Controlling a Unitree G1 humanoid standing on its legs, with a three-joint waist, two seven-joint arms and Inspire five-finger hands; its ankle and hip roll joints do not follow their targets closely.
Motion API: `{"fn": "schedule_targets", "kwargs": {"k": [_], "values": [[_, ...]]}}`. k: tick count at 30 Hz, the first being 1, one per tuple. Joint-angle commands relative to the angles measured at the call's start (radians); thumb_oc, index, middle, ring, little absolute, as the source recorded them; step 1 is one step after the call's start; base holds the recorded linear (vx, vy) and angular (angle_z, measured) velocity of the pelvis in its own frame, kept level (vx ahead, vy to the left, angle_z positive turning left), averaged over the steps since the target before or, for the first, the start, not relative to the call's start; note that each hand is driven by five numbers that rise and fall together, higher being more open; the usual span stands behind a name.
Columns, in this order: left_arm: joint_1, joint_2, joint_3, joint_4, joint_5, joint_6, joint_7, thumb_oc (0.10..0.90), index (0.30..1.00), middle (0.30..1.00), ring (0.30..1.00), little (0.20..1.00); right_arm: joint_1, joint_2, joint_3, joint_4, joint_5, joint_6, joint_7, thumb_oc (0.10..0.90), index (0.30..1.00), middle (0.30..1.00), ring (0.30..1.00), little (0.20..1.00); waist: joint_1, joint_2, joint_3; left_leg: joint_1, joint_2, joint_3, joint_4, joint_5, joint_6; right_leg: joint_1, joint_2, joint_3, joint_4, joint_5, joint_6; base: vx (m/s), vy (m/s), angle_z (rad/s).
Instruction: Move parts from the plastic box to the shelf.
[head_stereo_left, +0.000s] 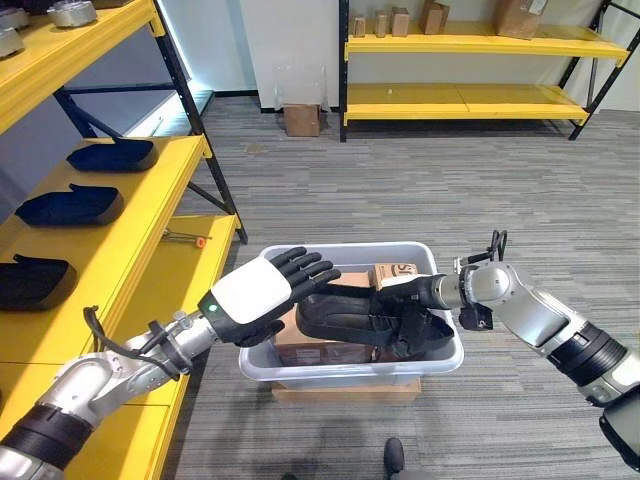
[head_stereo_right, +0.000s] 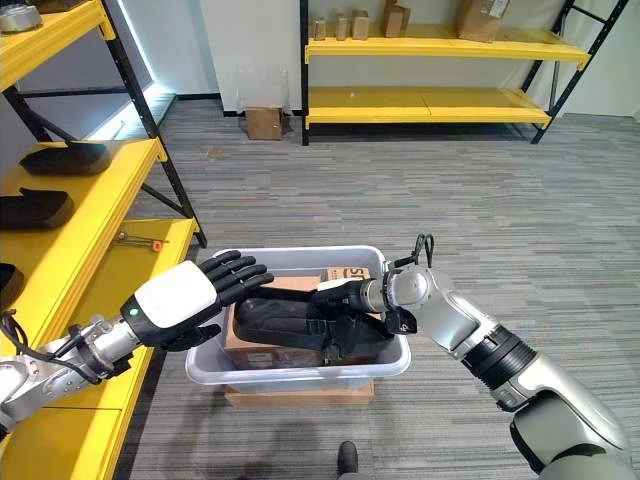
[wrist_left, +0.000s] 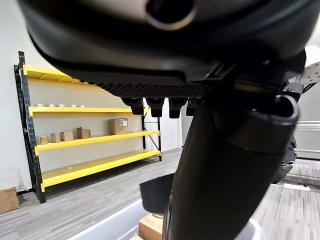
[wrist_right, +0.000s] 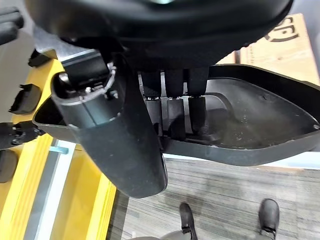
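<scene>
A long black moulded part (head_stereo_left: 335, 312) sits over the cardboard boxes inside the grey plastic box (head_stereo_left: 350, 372). My right hand (head_stereo_left: 420, 312) is shut on its right end. In the right wrist view the fingers (wrist_right: 176, 107) curl inside the part's hollow (wrist_right: 260, 125) with the thumb (wrist_right: 117, 137) outside the rim. My left hand (head_stereo_left: 255, 292), white-backed, is open with straight fingers over the box's left edge, close above the part's left end. To my left, the yellow shelf (head_stereo_left: 160, 190) holds three similar black parts (head_stereo_left: 110, 155).
Cardboard boxes (head_stereo_left: 395, 273) fill the plastic box, which rests on a flat carton (head_stereo_left: 345, 392). A screwdriver (head_stereo_left: 185, 238) lies on the lower shelf board. A person's shoe (head_stereo_left: 395, 455) stands just in front. Far yellow racks (head_stereo_left: 470, 100) and a floor carton (head_stereo_left: 301, 119) lie beyond.
</scene>
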Motion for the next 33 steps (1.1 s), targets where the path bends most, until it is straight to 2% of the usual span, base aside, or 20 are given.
{"fn": "schedule_targets", "kwargs": {"k": [1,8,13,33], "values": [[-0.124,0.051,-0.005,-0.043,-0.112,0.010,0.010,0.900,1.000,1.000,1.000,1.000,-0.120,0.006,-0.041,-0.050,0.001,-0.062,-0.050,0.400,0.300,0.300,0.300,0.300,0.019,-0.019,-0.037,0.023,-0.005,-0.101,-0.005,-0.036,0.033,0.017,-0.076,-0.008,0.006,-0.016,0.081,0.00,0.000,0.00],[-0.098,0.070,-0.027,-0.030,-0.079,0.013,0.036,0.900,1.000,1.000,1.000,1.000,-0.115,0.002,-0.030,-0.035,0.001,-0.096,-0.068,0.400,0.300,0.300,0.300,0.300,0.020,-0.014,-0.028,0.020,-0.008,-0.096,-0.002,-0.038,0.036,0.012,-0.077,-0.006,0.006,-0.014,0.082,0.00,0.000,0.00],[-0.116,0.050,-0.080,0.004,-0.032,0.025,0.066,0.900,1.000,1.000,1.000,1.000,-0.127,0.024,-0.031,-0.033,-0.013,-0.093,-0.065,0.400,0.300,0.300,0.300,0.300,0.014,-0.008,-0.025,0.016,-0.010,-0.094,0.000,-0.039,0.037,0.006,-0.077,0.001,0.006,-0.012,0.083,-0.01,0.004,-0.01],[-0.146,0.013,-0.163,0.061,0.086,0.077,0.171,0.900,1.000,1.000,1.000,1.000,-0.139,0.066,-0.001,-0.034,-0.018,-0.105,-0.019,0.400,0.300,0.300,0.300,0.300,0.008,-0.006,-0.032,0.024,-0.012,-0.086,-0.003,-0.041,0.037,0.004,-0.077,0.002,0.006,-0.011,0.085,0.00,0.001,0.00]]}}
